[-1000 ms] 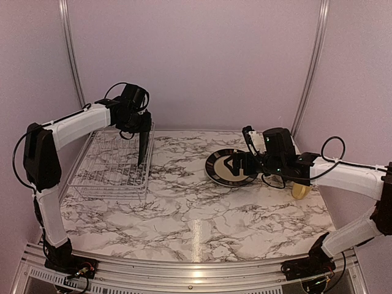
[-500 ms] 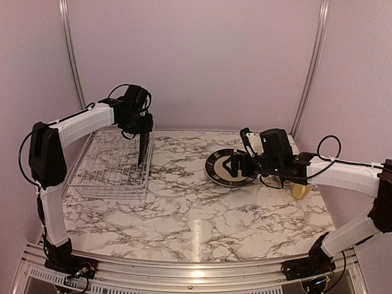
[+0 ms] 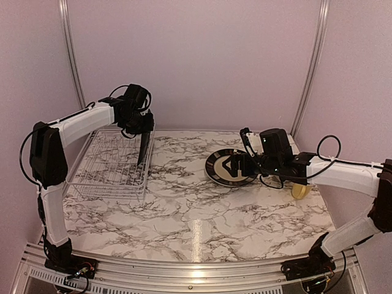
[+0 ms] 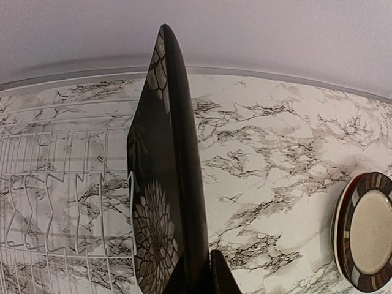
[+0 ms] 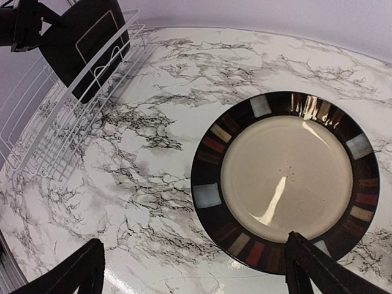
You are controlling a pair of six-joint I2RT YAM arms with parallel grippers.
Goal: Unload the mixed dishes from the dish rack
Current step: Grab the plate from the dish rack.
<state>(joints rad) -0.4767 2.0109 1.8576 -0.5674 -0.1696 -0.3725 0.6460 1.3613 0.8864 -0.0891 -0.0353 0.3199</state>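
A black plate with a white floral medallion (image 3: 144, 150) (image 4: 165, 202) stands on edge at the right end of the dish rack (image 3: 104, 168) (image 4: 55, 196). My left gripper (image 3: 143, 135) (image 4: 199, 278) is shut on its upper rim. A second plate (image 3: 228, 173) (image 5: 285, 177), with a cream centre and a dark rim of coloured blocks, lies flat on the marble table. My right gripper (image 3: 236, 164) (image 5: 196, 251) hovers open over it and holds nothing. A yellow mug (image 3: 300, 191) sits on the table behind the right arm.
The rack's other wire slots in view hold nothing. The rack sits at the table's left side near the pink left wall. The back wall with two metal posts is close behind the rack and the plate.
My left gripper's jaws have closed onto the black plate's rim. My right gripper has hardly moved over the flat plate.
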